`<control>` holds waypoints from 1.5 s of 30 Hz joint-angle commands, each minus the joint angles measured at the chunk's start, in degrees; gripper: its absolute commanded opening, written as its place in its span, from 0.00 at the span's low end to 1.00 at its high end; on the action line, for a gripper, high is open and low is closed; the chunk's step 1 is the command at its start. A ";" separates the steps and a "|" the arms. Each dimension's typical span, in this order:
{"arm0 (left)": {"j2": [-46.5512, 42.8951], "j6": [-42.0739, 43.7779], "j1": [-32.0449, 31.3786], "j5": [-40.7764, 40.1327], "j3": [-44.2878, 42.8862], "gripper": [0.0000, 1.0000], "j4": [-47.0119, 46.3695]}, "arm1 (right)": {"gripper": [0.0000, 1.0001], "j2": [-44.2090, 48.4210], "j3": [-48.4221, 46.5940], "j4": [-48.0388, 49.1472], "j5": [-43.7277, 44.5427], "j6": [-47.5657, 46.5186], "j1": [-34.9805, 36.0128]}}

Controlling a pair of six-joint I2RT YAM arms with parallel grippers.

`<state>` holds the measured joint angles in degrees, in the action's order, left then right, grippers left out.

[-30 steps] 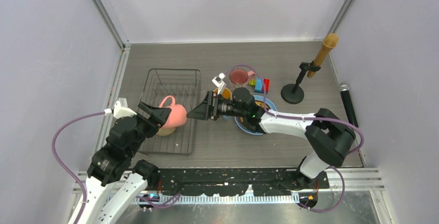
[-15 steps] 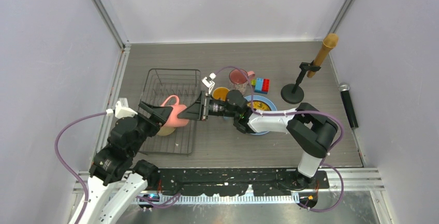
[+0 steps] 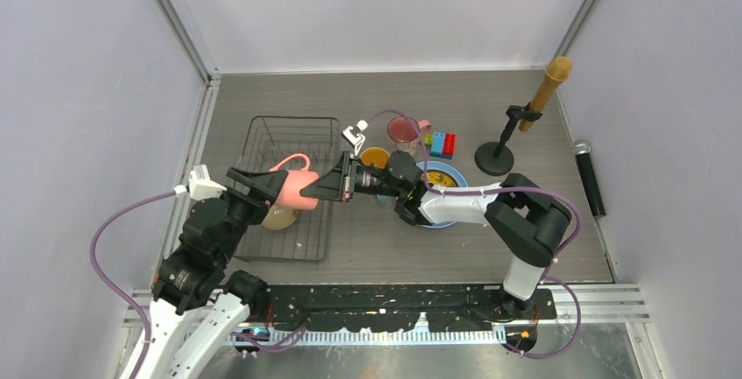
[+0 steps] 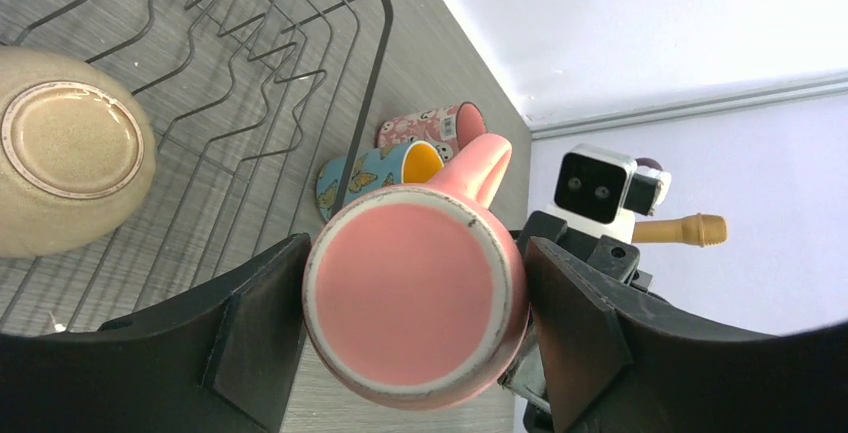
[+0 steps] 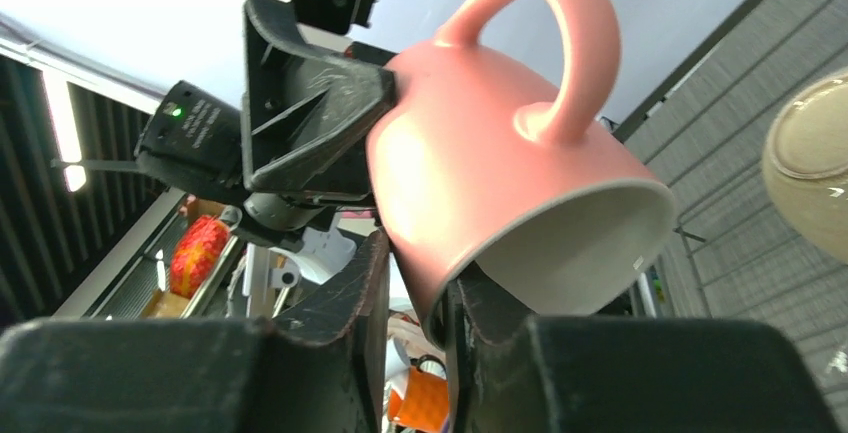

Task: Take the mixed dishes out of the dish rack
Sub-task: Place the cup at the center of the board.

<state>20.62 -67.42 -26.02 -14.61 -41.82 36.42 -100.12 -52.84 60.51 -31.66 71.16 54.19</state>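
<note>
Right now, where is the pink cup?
Top view, left of centre: the pink cup is held over the right edge of the dish rack, between the left end effector and right end effector.

Your rig that day: white shells, chunky black joints

Your left arm (image 3: 188, 265) and right arm (image 3: 542, 232) both had black motor housings with white link covers between, and a purple cable (image 3: 94, 248) looped off each. The fingers (image 4: 255, 338) were matte black wedges, scuffed grey at the edges; a little white camera box (image 4: 595, 183) sat on each wrist, and a green light (image 5: 176, 111) glowed on the black body of the left gripper (image 3: 278, 192).
</note>
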 commanded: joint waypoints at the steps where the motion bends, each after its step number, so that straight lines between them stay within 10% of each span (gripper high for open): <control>1: -0.18 1.44 -0.17 0.81 0.26 0.00 -0.83 | 0.19 2.67 -1.65 4.56 -1.01 -1.99 0.87; 7: -1.16 1.03 -0.17 -1.03 -0.10 0.12 3.11 | 0.02 4.51 -0.89 3.17 -1.06 -3.50 0.87; 14: -1.29 0.45 -0.17 -3.20 -1.45 0.98 7.54 | 0.01 6.36 0.39 1.15 -1.17 -6.14 0.89; 25: 3.98 5.35 -0.17 -5.49 -7.22 1.00 15.55 | 0.01 14.57 4.40 -10.45 0.96 -16.16 0.82; 45: 12.96 11.27 -0.17 -9.53 -9.18 1.00 20.31 | 0.01 39.51 -0.44 -81.19 27.03 -45.03 0.83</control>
<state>31.75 -58.39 -26.13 -22.09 -49.12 55.11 -62.02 -47.77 -9.76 -8.58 30.87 54.83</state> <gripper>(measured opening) 0.995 0.178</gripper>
